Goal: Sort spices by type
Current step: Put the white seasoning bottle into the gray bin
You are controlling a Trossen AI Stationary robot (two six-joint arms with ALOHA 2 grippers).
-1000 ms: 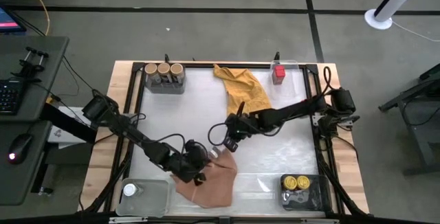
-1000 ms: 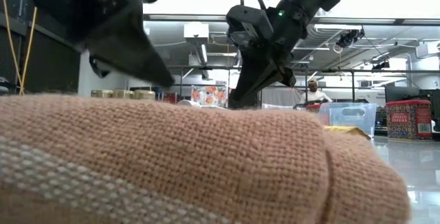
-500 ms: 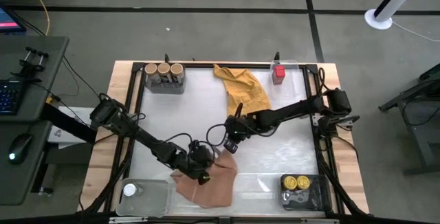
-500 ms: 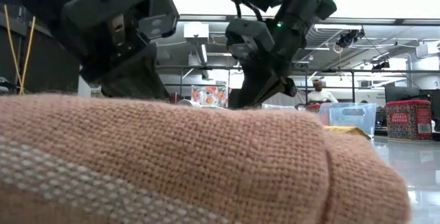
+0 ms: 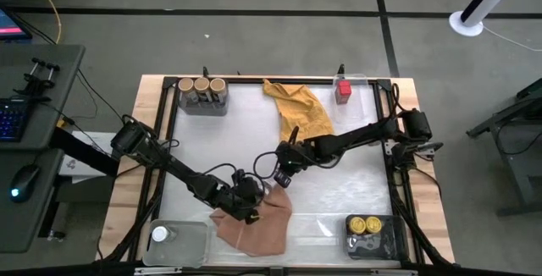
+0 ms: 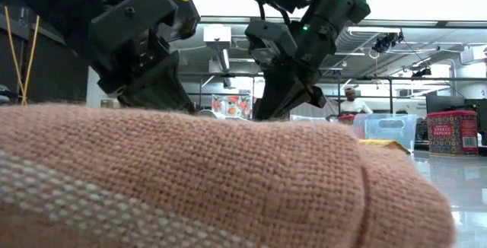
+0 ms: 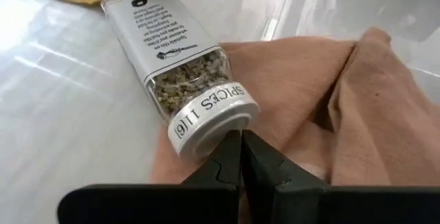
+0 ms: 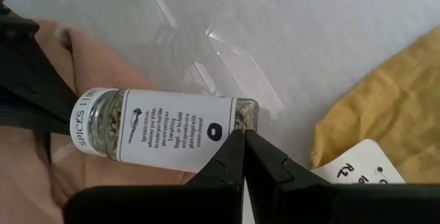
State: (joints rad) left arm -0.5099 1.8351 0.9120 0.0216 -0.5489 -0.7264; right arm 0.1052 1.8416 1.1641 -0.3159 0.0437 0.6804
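The white-lidded spice jar (image 7: 182,73) is lying on its side at the pink cloth's (image 5: 254,225) edge near the middle of the worktop (image 5: 356,183). Its long axis is running between the two arms, lid toward the left tool (image 7: 240,157), base toward the right tool (image 8: 243,152). Both tools' fingers are pressed together, tips seemingly touching the jar's ends. Since a second ago the left tool has been moving in toward the lid.

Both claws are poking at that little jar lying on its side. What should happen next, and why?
Probably open the left claw to grip the white-lidded jar. Both it and the right claw are shut, merely touching opposite ends of the jar lying on the pink cloth.
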